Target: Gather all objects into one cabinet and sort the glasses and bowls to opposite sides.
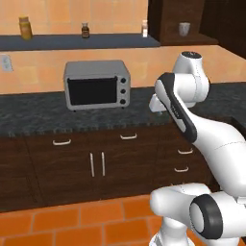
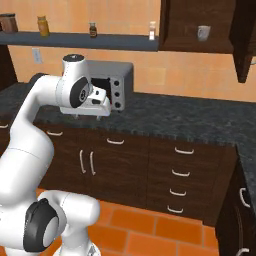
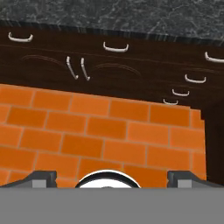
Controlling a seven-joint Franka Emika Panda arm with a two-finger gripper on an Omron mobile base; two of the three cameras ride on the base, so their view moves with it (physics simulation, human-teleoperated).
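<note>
Your white arm stands folded before a dark-wood kitchen, jaws spread wide and holding nothing.

From the left base view you see a boxy silver toaster oven (image 1: 97, 84) on the speckled black stone counter (image 1: 33, 113), three small jars on the slate-grey wall shelf (image 1: 77, 42), and one grey cup (image 1: 184, 29) standing in the open dark brown wall cabinet (image 1: 178, 21) above the arm. From the right base view, the same cup (image 2: 203, 33) sits on the cabinet's shelf, upper right, with four jars along the wall shelf and orange floor tiles (image 2: 150, 225) below. In the hand view, your gripper (image 3: 113, 177) looks down over orange brick-pattern tiles toward base cabinets with short curved silver handles, the two dark fingertips (image 3: 41, 177) well apart.
</note>
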